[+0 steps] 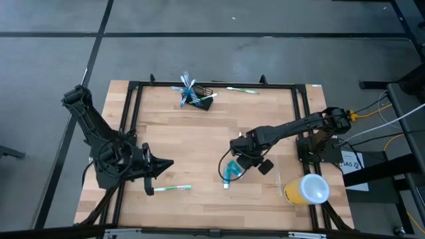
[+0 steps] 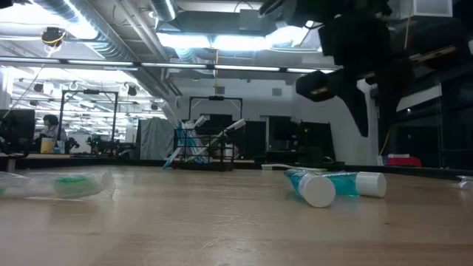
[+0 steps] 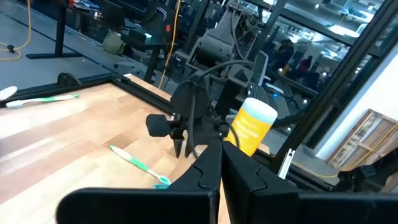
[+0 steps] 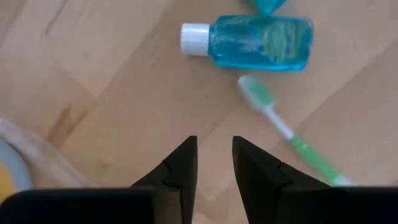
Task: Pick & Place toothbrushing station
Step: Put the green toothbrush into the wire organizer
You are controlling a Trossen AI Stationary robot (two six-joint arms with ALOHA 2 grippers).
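From above, we see the toothbrushing station [image 1: 199, 98], a small black wire box, at the far edge of the wooden table [image 1: 199, 153] with brushes poking out of it. We think it is light and stiff, and the thin wires give little to hold, so its top rim looks like the best place to pinch. It could tip, because the brushes lean. Our right gripper [image 1: 247, 161] hangs over the middle of the table, just beside a blue bottle [image 1: 232, 171], far from the station. Our left gripper [image 1: 166, 164] waits near the front left, close to a green toothbrush [image 1: 169, 189]. A yellow cup [image 1: 305, 189] lies at the right.

From table height, the station [image 2: 201, 150] stands far back, and the blue bottle [image 2: 336, 183] lies closer.

From the left wrist, our left gripper [image 3: 219, 163] has its fingers pressed together and holds nothing.

From the right wrist, our right gripper [image 4: 214, 155] has a small gap between its fingers and holds nothing. It floats above the bare wood, near the blue bottle [image 4: 261, 42] and another toothbrush [image 4: 289, 134]
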